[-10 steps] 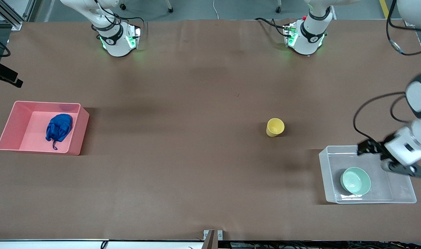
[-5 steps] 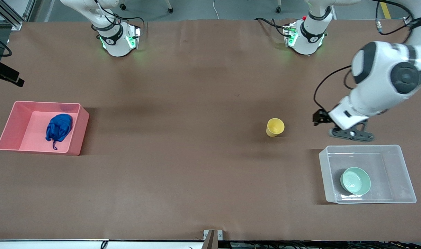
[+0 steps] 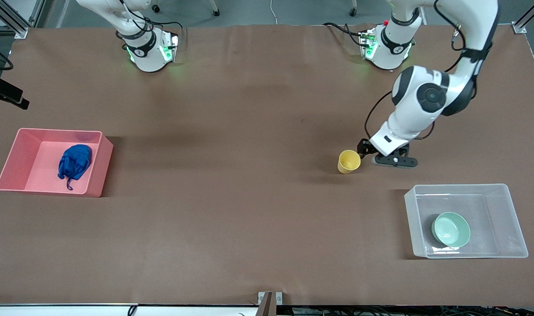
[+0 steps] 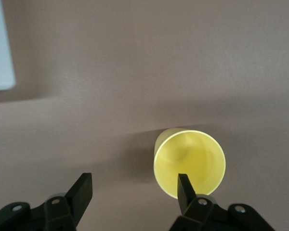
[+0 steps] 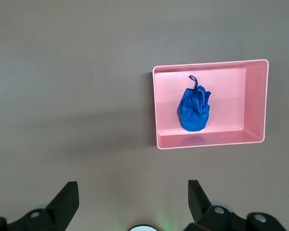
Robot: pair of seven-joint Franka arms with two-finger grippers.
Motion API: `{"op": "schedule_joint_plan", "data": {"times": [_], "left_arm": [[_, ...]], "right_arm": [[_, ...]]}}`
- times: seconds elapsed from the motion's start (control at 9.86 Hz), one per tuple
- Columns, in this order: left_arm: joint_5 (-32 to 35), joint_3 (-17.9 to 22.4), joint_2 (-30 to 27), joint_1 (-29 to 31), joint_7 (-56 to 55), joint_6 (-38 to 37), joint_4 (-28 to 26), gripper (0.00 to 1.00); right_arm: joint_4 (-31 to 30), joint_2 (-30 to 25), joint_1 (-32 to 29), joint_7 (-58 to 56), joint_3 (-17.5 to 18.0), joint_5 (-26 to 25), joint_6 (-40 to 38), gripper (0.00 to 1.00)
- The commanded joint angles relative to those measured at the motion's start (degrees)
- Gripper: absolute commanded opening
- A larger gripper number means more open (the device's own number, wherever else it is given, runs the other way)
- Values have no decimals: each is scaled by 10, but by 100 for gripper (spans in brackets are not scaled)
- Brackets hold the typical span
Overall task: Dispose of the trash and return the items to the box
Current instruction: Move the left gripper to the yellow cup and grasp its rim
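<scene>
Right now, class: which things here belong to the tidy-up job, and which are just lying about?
Part of the job:
yellow cup
mint bowl
clear box
blue wad
pink bin
left gripper, open beside the cup

Just lying about:
nothing visible

No readable text, label, brand name, number or sign shows in any view. The robot bases carry small round marks, but they are too small to make out.
</scene>
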Motion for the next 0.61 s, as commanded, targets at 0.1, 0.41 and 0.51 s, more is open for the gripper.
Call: {"op": "schedule_joint_plan", "data": {"times": [0.1, 0.41, 0.51], "left_arm": [[6, -2, 77, -18, -8, 49, -4, 73], [7, -2, 95, -18, -7, 63, 0, 3], [8, -2, 92, -17, -6, 63, 0, 0]], "right_arm": [[5, 0, -4, -7, 1, 2, -5, 100], [4, 0, -4, -7, 1, 2, -5, 100], [4, 0, -4, -7, 1, 2, -6, 100]]}}
